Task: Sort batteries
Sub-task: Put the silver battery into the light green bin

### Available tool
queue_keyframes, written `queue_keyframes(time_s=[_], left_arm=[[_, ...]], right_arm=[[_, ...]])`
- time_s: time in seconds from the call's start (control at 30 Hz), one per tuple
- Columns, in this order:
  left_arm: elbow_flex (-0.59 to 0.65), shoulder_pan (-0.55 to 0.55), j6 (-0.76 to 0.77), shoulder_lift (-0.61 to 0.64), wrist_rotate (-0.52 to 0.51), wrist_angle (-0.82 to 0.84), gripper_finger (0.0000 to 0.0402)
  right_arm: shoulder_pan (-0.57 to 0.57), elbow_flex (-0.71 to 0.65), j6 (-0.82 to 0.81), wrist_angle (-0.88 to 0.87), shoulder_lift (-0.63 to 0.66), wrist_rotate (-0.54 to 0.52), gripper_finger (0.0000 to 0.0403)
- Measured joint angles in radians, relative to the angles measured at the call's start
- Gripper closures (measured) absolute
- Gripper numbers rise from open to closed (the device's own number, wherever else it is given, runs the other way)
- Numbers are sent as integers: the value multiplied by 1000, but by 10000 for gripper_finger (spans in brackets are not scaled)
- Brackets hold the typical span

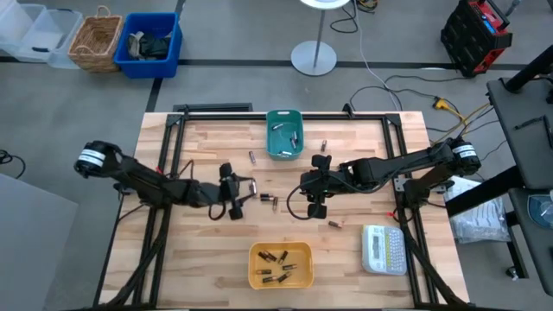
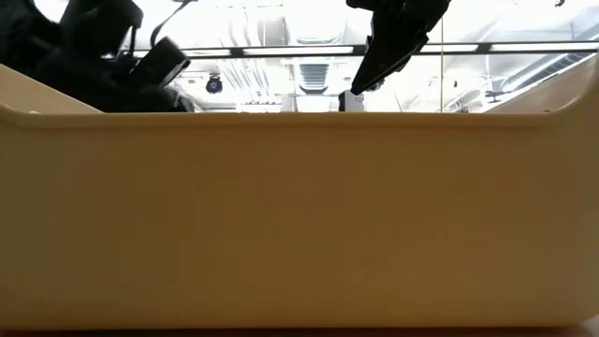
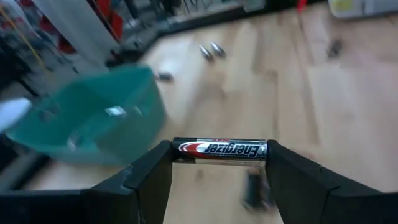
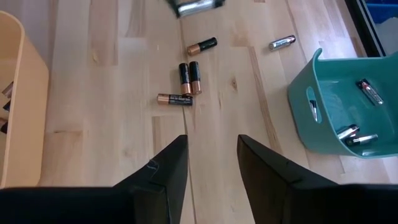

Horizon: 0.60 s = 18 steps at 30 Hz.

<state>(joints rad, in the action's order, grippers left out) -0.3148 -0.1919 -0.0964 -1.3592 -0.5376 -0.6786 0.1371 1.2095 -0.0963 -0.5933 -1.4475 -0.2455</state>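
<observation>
Between left fingers (image 3: 219, 180), one battery (image 3: 219, 149); right fingers (image 4: 211, 168) apart, empty.

"Energizer" printed upside down on the battery (image 3: 219, 149) — held between the left pincer (image 3: 217, 167) fingers

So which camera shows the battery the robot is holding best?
The left wrist view: the battery sits clamped lengthwise in the left gripper, label readable. The high view shows only a speck there; the low view doesn't show it, and the right wrist view shows it only blurred, at the top edge.
</observation>
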Motion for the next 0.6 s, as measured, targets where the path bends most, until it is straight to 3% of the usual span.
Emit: queue_keyframes(time_s=[0.1, 0.43, 0.6], left_arm=[[-30, 55, -74, 35, 52, 1, 184], [-216, 362, -154, 18, 425, 154, 184], [-329, 461, -167, -74, 466, 203, 184]], right_arm=[[0, 0, 0, 0, 0, 0, 274], [0, 0, 3, 0, 0, 0, 283], [0, -1, 3, 0, 0, 0, 273]])
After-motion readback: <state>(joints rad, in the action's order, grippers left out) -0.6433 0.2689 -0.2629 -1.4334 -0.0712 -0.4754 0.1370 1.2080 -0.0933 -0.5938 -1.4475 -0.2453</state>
